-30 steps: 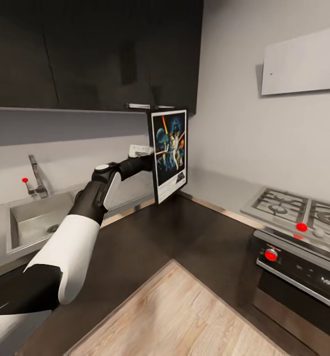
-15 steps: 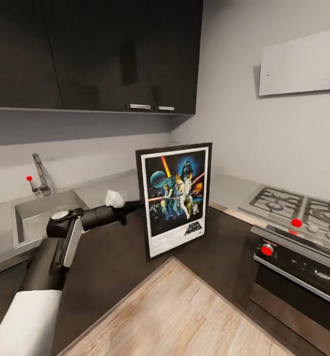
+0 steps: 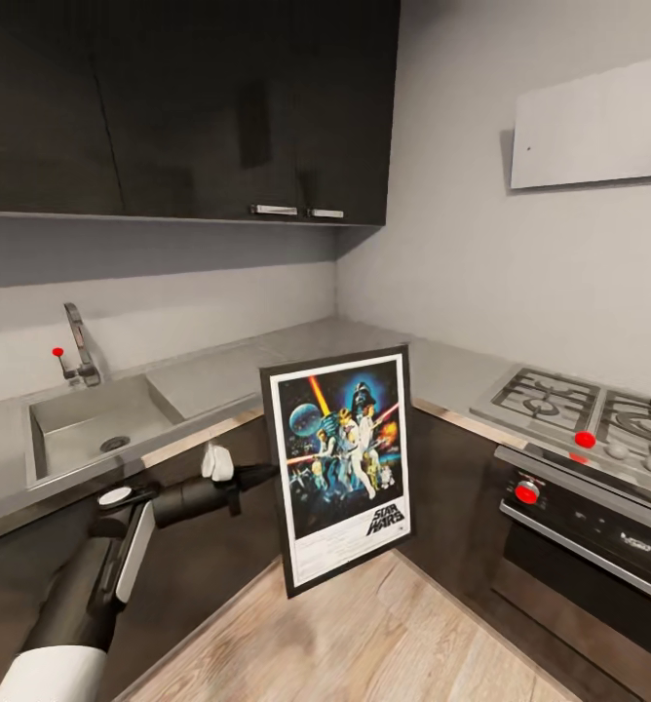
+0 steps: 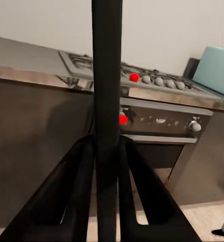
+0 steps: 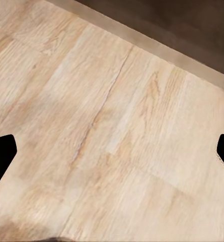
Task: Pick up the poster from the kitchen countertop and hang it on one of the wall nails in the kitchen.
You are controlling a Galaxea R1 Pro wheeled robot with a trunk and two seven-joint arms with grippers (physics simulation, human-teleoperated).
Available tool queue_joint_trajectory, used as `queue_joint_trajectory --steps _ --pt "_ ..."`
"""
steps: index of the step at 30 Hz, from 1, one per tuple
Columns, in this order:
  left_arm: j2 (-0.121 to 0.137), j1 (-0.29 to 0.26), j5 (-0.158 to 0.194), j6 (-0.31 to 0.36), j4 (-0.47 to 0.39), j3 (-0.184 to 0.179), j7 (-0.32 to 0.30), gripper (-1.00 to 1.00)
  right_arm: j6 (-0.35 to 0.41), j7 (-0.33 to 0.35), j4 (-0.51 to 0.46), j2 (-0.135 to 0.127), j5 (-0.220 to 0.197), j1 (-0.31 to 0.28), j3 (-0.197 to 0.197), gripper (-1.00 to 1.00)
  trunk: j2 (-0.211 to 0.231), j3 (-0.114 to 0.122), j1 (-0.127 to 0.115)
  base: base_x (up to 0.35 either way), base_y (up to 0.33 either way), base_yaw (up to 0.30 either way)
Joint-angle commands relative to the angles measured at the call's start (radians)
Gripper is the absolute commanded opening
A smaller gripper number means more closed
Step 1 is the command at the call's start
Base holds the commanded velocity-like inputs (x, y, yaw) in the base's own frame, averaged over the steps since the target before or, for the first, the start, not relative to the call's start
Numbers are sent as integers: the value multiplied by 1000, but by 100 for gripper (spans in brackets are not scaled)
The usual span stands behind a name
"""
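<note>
The poster [image 3: 343,458], a black-framed Star Wars print, hangs upright in the air in front of the dark lower cabinets, facing me. My left gripper [image 3: 265,475] is shut on its left edge. In the left wrist view the poster [image 4: 106,91] stands edge-on as a dark bar clamped between the two fingers [image 4: 84,169]. The grey kitchen countertop [image 3: 311,341] runs behind it along both walls. A tiny dark dot [image 3: 529,149] shows on a pale panel high on the right wall; I cannot tell if it is a wall nail. My right gripper [image 5: 112,151] is open over the wooden floor.
A square sink [image 3: 92,429] with a tap [image 3: 77,341] is set in the worktop at left. A steel gas hob [image 3: 584,405] and oven with red knobs [image 3: 526,492] stand at right. Dark wall cabinets [image 3: 189,107] hang overhead. Wooden floor [image 3: 364,643] lies below.
The left arm has come down and towards me with the poster, from up near the wall cabinets to below counter height. The poster has turned to face me.
</note>
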Motion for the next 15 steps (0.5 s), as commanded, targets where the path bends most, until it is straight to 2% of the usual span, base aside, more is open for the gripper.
queue_joint_trajectory --steps 1,4,7,9,14,15 --pt "0 0 3 -26 25 0 -1 -100 -16 3 0 -3 -9 -1 -6 100 -1 -1 0 0 0 0" --pt "-1 1 4 -74 84 0 -1 -100 -60 2 -6 -12 -49 -1 -14 100 -1 -1 0 0 0 0" --pt "-1 1 4 -93 113 5 -1 -100 -86 2 -33 -33 -99 -2 -24 100 -1 -1 0 0 0 0" --pt "0 1 4 -96 119 10 -2 -100 -92 2 -59 -43 -113 -2 -25 100 -1 -1 0 0 0 0" --pt "0 1 4 -101 128 19 -6 -100 -99 -2 -210 -66 -129 -2 -28 100 -1 -1 0 0 0 0" --pt "0 1 4 -101 128 20 -7 -100 -98 -3 -249 -79 -130 -2 -28 100 -1 -1 0 0 0 0"
